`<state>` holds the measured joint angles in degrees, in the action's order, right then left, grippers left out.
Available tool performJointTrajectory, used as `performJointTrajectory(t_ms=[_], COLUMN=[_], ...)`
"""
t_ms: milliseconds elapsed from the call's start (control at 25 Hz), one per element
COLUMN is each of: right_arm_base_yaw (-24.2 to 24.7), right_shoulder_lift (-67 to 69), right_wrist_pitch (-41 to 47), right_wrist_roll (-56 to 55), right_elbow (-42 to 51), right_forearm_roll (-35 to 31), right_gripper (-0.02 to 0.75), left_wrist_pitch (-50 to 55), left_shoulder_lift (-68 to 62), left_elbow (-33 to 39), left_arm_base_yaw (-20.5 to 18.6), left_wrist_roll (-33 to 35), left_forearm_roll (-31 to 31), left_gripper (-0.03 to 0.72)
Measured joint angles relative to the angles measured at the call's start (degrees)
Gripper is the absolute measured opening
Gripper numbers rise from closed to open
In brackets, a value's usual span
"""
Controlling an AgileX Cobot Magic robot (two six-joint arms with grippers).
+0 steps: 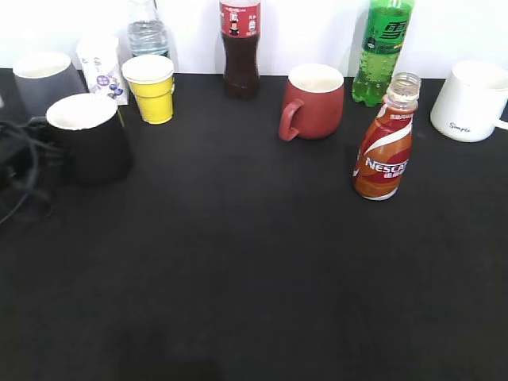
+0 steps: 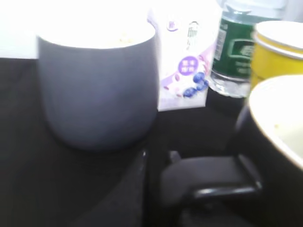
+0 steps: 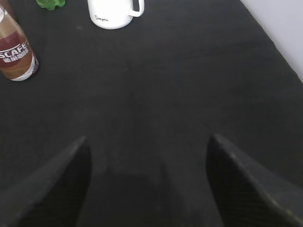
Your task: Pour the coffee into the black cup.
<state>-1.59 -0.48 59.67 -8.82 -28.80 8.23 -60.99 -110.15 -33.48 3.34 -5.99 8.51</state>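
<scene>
In the exterior view, the coffee (image 1: 385,147) stands upright on the right part of the black table (image 1: 254,278), just in front of the green soda bottle (image 1: 382,49) and between the red-brown mug (image 1: 313,101) and the white mug (image 1: 471,101). Its cap is off, so the neck is open. The black cup (image 1: 89,136) is far on the left, well apart from the bottle, held by its handle in the left gripper (image 1: 20,163).

In the left wrist view, the black cup (image 2: 279,142) fills the right edge. One black finger (image 2: 208,177) of the left gripper lies against the cup near its handle, and the pincer is clamped on the handle. Behind are the grey mug (image 2: 97,90) and a small carton (image 2: 184,61).

In the right wrist view, the right gripper (image 3: 147,184) hangs over bare table with its two fingers wide apart and nothing between them. The coffee (image 3: 16,52) is far ahead at upper left.

The bottle looks light and fairly stiff, with a smooth, maybe slippery label — I would take it at the narrow waist, gently, because it is open and can spill.
</scene>
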Motion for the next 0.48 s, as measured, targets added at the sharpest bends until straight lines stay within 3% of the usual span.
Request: performJointTrajectory(t_ms=[160,360,480], right_arm_base_yaw=[0.0,0.0,0.0], right_shoulder_lift=[0.0,0.0,0.0], right_wrist_pitch=[0.0,0.0,0.0], right_wrist_roll=[0.0,0.0,0.0], right_elbow=[0.0,0.0,0.0], right_forearm_roll=[0.0,0.0,0.0], right_gripper=[0.588,0.588,0.588], left_wrist_pitch=[-1.39,-1.58,-1.5], left_shoulder_lift=[10.29,12.86,12.86], left_elbow=[5.17,5.45,5.45], left_arm_base_yaw=[2.32,9.46,11.35], left_wrist_roll=[-4.54,-4.86,-4.86], left_forearm_roll=[8.52,9.14,9.34], left_gripper=[0.064,0.064,0.064])
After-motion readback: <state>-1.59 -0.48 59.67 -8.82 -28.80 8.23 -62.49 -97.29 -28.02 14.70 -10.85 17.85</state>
